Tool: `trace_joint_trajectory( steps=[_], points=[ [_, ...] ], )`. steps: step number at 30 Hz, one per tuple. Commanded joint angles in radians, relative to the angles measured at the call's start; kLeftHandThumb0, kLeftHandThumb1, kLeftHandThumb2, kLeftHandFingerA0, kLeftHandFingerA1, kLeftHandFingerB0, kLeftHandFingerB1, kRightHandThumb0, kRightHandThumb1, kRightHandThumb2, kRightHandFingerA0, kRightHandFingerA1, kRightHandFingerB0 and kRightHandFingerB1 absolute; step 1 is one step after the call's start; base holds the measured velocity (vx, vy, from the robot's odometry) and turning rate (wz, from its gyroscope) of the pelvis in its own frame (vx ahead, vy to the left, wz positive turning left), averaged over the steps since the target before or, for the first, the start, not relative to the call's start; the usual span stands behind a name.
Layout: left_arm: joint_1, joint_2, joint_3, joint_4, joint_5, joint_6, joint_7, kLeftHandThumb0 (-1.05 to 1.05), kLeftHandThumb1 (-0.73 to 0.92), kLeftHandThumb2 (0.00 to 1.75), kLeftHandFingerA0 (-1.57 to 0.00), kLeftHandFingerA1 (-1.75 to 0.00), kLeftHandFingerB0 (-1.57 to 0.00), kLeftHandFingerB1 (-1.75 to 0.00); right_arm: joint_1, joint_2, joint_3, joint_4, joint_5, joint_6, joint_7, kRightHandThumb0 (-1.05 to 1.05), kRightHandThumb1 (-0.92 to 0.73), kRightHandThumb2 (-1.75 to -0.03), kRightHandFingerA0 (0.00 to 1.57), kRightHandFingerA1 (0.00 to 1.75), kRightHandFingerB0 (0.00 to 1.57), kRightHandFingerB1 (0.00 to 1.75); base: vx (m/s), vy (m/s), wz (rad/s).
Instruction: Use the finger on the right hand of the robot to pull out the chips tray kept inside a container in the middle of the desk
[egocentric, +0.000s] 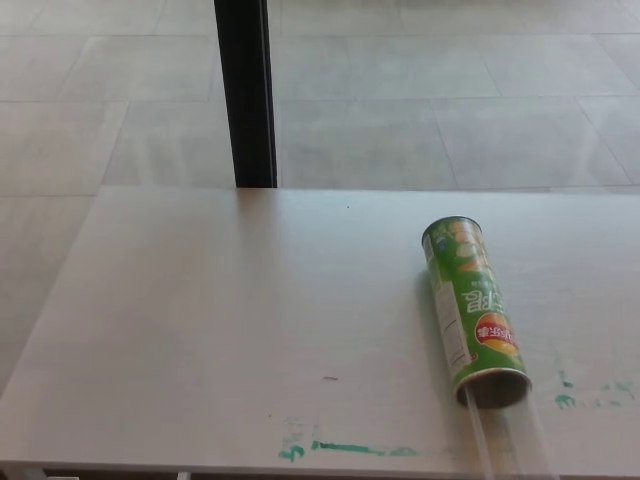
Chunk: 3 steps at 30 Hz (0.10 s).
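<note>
a: where do we stand with the can (473, 312)?

b: it lies on its side on the desk (220, 320), right of the middle, its open mouth toward us. a clear tray (508, 440) sticks out of that mouth and runs toward the desk's near edge, off the bottom of the picture.

a: so the tray is out?

b: partly, at least. we can't see how much of it is still inside the can, or where its near end is.

a: and our hands?

b: neither shows, so we cannot tell whether the fingers are released, clenched or grasping anything.

a: which step, then?

b: it fits two: the right hand on its way to pull, with more tray to draw, or the pull done and the right hand gone.

a: green marks (345, 448)?

b: smears left of the can's mouth, near the front edge. the black post (246, 95) stands beyond the desk, far left of the can.
</note>
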Motion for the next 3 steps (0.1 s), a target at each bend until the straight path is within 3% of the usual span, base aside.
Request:
trace_joint_trajectory(
  steps=[1, 2, 3],
  points=[
    [0.015, 0.016, -0.003, -0.014, 0.004, -0.016, 0.011, -0.38, 0.75, 0.62, -0.46, -0.44, -0.38, -0.37, -0.028, 0.005, 0.013, 0.059, 0.147, 0.028, 0.051, -0.17, -0.44, -0.91, 0.8, 0.94, 0.09, 0.5, 0.0, 0.0, 0.0],
    [0.012, 0.016, -0.003, -0.01, 0.005, -0.011, 0.013, -0.38, 0.75, 0.62, -0.48, -0.44, -0.38, -0.36, -0.028, -0.001, 0.029, 0.08, 0.14, 0.011, 0.049, -0.22, -0.64, -0.58, 0.79, 1.03, 0.19, 0.39, 0.0, 0.0, 0.0],
    [0.012, 0.016, -0.003, -0.01, 0.005, -0.011, 0.013, -0.38, 0.75, 0.62, -0.48, -0.44, -0.38, -0.36, -0.028, -0.001, 0.029, 0.08, 0.14, 0.011, 0.049, -0.22, -0.64, -0.58, 0.79, 1.03, 0.19, 0.39, 0.0, 0.0, 0.0]
  ],
)
